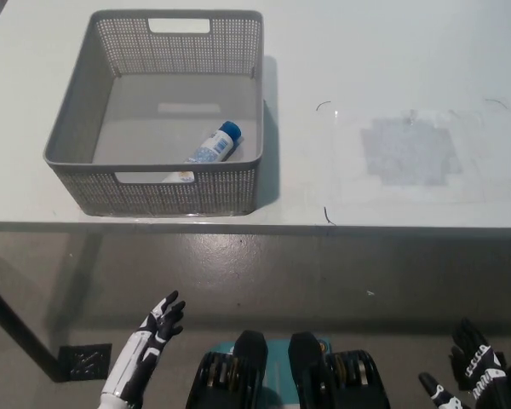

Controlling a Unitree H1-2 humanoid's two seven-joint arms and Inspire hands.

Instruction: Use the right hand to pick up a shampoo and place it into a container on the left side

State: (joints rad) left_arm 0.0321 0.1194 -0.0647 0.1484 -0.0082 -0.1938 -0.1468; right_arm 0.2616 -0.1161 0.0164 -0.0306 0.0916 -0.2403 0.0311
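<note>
The shampoo [215,143] lies on its side inside the basket [163,192], against the basket's right wall, blue cap pointing to the far right corner. The placing looks done, so your job now is a tidy finish. Your right hand [470,372] hangs below the table [392,68] edge, well right of the basket, fingers spread and holding nothing. Your left hand [156,328] rests below the table too, under the basket's near wall, also spread and empty. Keep both low and clear of the table edge; don't nudge the basket or reach in again.
</note>
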